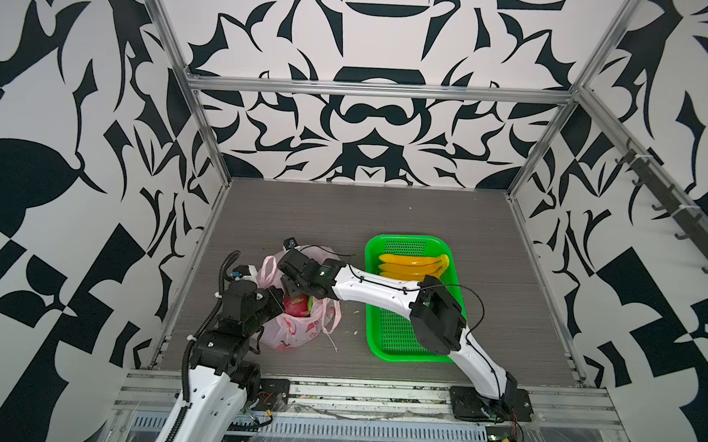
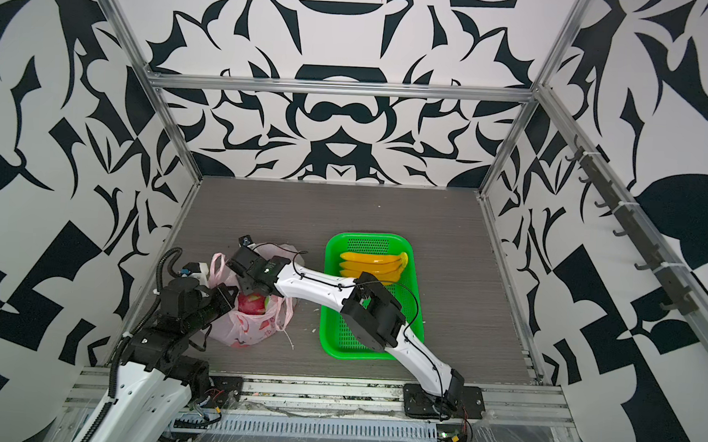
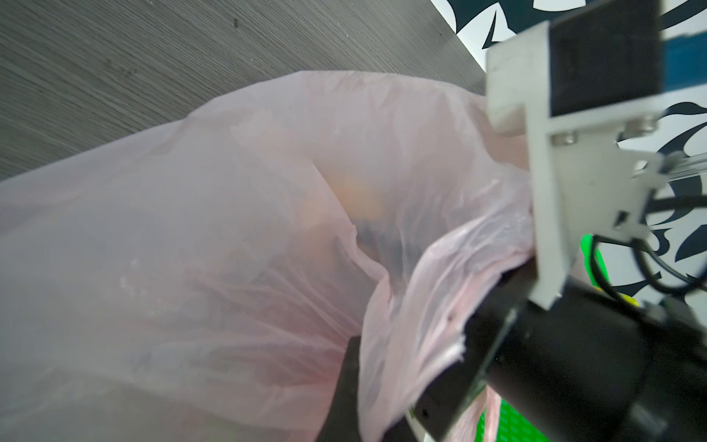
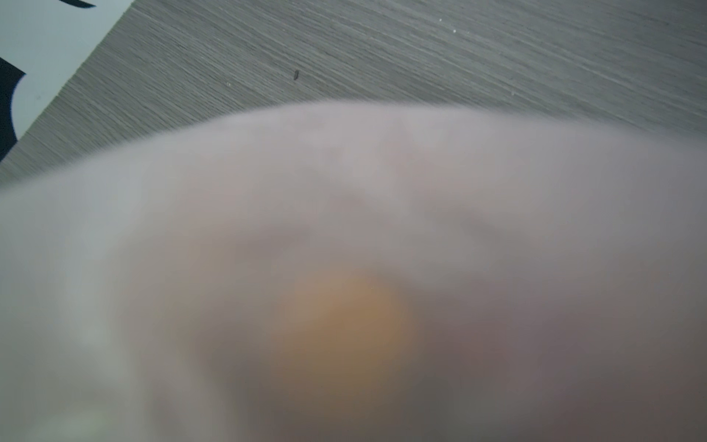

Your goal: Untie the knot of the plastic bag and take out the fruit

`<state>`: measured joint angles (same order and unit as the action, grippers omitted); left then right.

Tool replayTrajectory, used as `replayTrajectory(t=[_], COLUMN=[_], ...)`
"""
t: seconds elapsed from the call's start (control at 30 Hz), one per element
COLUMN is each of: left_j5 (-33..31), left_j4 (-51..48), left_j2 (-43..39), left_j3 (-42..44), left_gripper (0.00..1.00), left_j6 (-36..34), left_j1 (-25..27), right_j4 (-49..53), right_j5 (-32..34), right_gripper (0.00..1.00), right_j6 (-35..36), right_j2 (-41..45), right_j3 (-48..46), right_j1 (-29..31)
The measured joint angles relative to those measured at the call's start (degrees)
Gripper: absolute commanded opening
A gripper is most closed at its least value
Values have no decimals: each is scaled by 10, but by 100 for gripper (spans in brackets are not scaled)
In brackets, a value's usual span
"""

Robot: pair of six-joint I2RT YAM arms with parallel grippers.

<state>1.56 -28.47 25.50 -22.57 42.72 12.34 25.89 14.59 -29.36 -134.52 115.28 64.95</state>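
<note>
The pale pink plastic bag (image 1: 296, 331) (image 2: 251, 329) stands at the table's front left with its mouth open. Its handle loops (image 1: 267, 267) hang loose and no knot is in view. A magenta dragon fruit (image 1: 296, 304) (image 2: 251, 304) shows inside the mouth. My left gripper (image 1: 274, 300) is shut on the bag's left rim; one dark finger (image 3: 344, 375) lies against the film. My right gripper (image 1: 292, 287) (image 2: 247, 285) reaches down into the mouth, its fingers hidden. An orange fruit (image 4: 344, 317) (image 3: 355, 199) glows blurred through the film. Yellow bananas (image 1: 412, 264) lie in the basket.
The green perforated basket (image 1: 396, 336) (image 2: 338, 333) sits right of the bag, under my right forearm. Aluminium frame posts and patterned walls close in the grey table (image 1: 344, 217) on three sides. A metal rail runs along the front edge.
</note>
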Motion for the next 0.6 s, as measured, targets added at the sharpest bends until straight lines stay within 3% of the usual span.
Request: replayTrajectory(t=[0.6], left_j5=[13], left_j4=[3], left_j2=[-8], left_j3=[14], left_gripper=[0], left_j6=[10], left_j1=[0], right_j4=[14], right_j5=[5], right_gripper=[73], right_j6=[-12], right_j2=[-27], right_j3=[30], right_j1=[0])
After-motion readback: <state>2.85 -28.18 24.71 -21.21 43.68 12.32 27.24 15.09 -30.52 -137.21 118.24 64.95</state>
